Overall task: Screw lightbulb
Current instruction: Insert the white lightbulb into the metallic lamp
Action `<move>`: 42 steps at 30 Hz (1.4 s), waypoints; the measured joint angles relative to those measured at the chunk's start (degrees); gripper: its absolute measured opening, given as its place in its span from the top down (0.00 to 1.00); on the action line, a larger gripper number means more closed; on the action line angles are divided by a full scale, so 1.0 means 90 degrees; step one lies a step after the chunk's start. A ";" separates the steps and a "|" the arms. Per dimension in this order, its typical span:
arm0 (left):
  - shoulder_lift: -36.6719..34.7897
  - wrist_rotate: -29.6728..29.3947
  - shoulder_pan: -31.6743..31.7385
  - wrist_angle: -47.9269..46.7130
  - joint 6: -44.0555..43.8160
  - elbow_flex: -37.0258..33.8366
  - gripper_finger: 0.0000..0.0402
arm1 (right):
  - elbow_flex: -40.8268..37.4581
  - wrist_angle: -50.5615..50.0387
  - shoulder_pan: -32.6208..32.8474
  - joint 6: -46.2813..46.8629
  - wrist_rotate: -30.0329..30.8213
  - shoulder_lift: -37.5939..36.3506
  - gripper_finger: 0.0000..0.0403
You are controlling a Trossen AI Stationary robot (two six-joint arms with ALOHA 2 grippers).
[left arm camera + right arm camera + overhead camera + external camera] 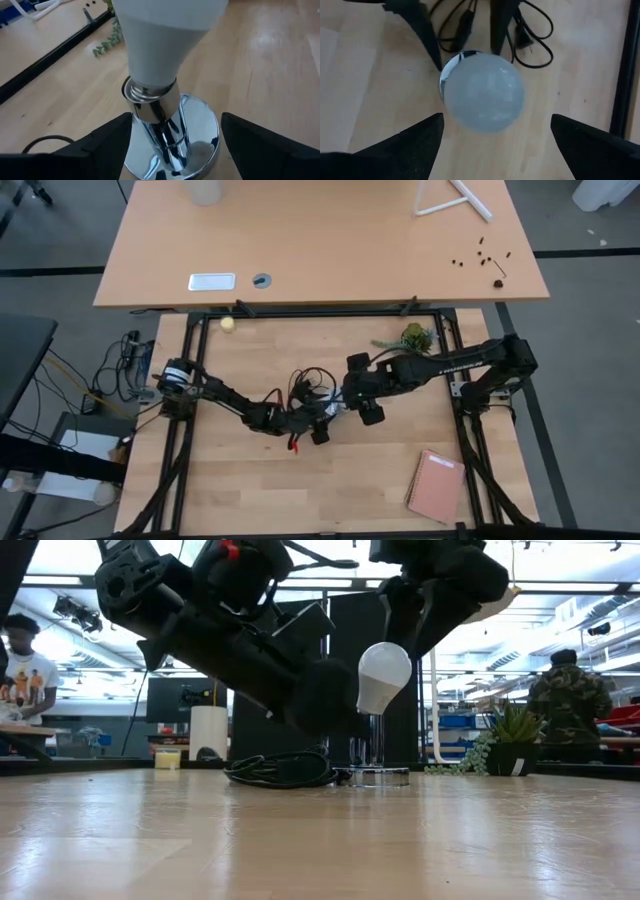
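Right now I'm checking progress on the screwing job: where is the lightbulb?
Mid-table in the low view, the lightbulb sits tilted atop the chrome socket stand, beside the coiled black cord; the right gripper is open above it.

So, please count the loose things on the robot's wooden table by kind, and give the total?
Lightbulb: 1
Chrome socket stand with black cord: 1
Pink notebook: 1
Small potted plant: 1
Yellowish ball: 1
Total: 5

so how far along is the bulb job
Done: the lightbulb sits base-down in the chrome socket stand, slightly tilted. In hand: the right gripper is open around its dome from above; the left gripper flanks the stand, open. Left: whether it's fully screwed in can't be told; both arms must withdraw.
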 joint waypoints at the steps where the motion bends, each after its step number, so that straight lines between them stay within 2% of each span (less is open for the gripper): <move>1: 0.0000 -0.0002 0.0000 -0.0007 -0.0005 0.0000 0.24 | 0.0002 0.0001 -0.0005 -0.0002 -0.0030 0.0024 0.07; 8: 0.0000 0.0071 0.0003 -0.0028 -0.0047 -0.0002 0.28 | 0.0002 -0.0009 0.0007 -0.0005 -0.0073 0.0050 0.07; 15: -0.0002 0.0095 0.0012 -0.0019 -0.0011 -0.0005 0.27 | 0.0002 -0.0290 0.0007 0.0017 -0.0061 0.0050 0.06; 30: -0.0003 0.0097 0.0010 0.0090 0.0264 -0.0005 0.27 | 0.0002 -0.0099 0.0004 -0.0036 -0.0077 0.0025 0.07; 42: -0.0005 0.0083 0.0010 0.0158 0.0104 -0.0007 0.27 | -0.0014 0.0111 0.0094 -0.0157 0.0276 0.0060 0.07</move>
